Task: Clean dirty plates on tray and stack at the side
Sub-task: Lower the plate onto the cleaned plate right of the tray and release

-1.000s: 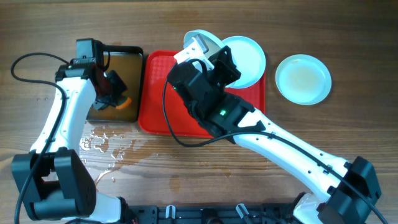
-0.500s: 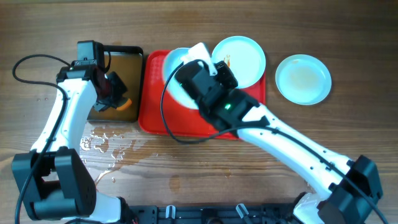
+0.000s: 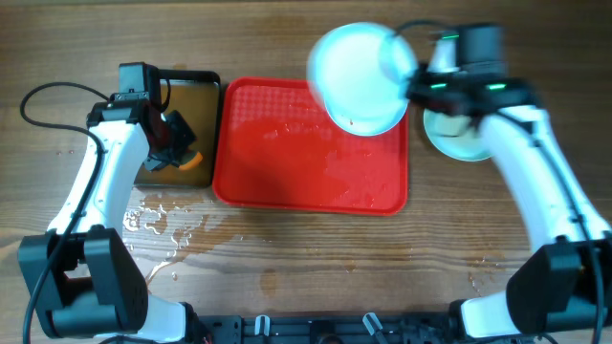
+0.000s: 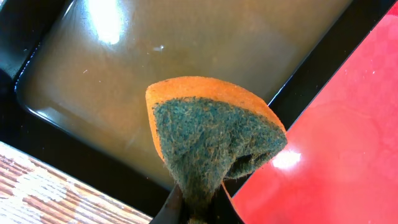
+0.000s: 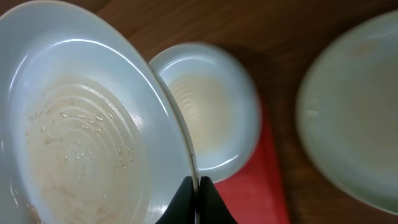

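Mint-white, the round plate [image 3: 356, 78] hangs pinched by its rim in my right jaws above the red rectangular plastic tray's [image 3: 287, 162] far corner (left jaws clamp the orange sponge [image 4: 211, 134] over the black pan [image 4: 321, 68]), so stacking, I reckon, comes next: lower it onto the second plate [image 3: 454, 143] on the wooden table [image 3: 287, 258].

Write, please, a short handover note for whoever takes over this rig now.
Left gripper: jaws shut on orange-and-green scouring sponge over black rectangular pan of brownish water.
Right gripper: jaws shut on rim of wet pale round plate, lifted.
Second plate on red plastic tray, far corner; third plate already on wooden table beside it.
To do: stack held plate on third; probably wipe, stack second.
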Robot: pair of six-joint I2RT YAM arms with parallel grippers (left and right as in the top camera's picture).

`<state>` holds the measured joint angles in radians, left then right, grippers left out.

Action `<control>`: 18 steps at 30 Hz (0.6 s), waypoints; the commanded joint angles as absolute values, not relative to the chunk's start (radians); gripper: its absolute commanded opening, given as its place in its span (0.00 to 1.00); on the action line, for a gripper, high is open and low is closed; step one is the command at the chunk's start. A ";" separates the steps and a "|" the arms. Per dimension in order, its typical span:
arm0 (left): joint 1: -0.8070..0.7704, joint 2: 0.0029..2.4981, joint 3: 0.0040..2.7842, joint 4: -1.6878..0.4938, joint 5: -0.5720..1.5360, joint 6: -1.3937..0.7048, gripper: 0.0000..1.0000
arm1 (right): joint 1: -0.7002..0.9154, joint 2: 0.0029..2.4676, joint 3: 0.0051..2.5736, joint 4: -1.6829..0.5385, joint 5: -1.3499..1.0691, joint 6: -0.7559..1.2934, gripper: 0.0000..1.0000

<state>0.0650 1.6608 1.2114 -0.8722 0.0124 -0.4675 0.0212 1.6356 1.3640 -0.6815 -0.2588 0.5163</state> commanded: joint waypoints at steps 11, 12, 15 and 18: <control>0.070 1.668 1.204 -0.868 -0.001 -0.448 0.04 | -0.327 1.637 1.274 -0.659 -0.073 0.499 0.04; 0.070 1.668 1.204 -0.870 -0.001 -0.448 0.04 | -0.327 1.642 1.270 -0.651 -0.074 0.501 0.04; 0.070 1.668 1.204 -0.873 -0.001 -0.448 0.04 | -0.328 1.663 1.268 -0.655 -0.066 0.535 0.04; 0.070 1.668 1.204 -0.872 -0.001 -0.448 0.04 | -0.327 1.692 1.268 -0.668 -0.067 0.562 0.21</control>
